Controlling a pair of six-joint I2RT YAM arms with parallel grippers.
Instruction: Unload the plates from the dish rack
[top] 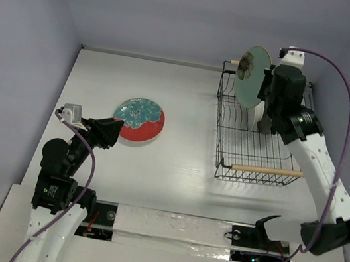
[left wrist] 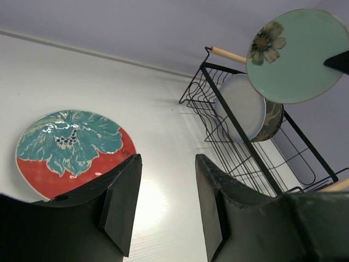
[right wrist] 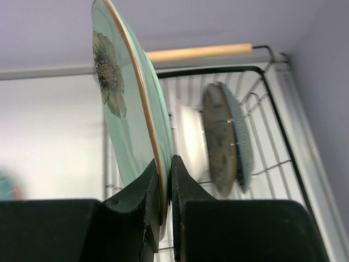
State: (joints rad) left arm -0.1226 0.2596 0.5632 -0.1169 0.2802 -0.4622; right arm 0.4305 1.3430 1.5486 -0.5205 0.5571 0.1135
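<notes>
My right gripper [right wrist: 165,185] is shut on the right rim of a pale green plate with a brown flower [right wrist: 125,109], holding it upright above the far end of the black wire dish rack [top: 222,115]; the plate also shows in the top view [top: 252,73] and the left wrist view [left wrist: 294,54]. A white plate [left wrist: 242,106] and a darker grey plate [right wrist: 220,139] stand in the rack. A red plate with a teal floral centre [top: 138,119] lies flat on the table. My left gripper [left wrist: 166,202] is open and empty, just near of the red plate [left wrist: 65,150].
The rack has a wooden rod handle at the near end [top: 266,169] and another at the far end [right wrist: 199,52]. The back wall stands just behind the rack, and the right wall is close beside it.
</notes>
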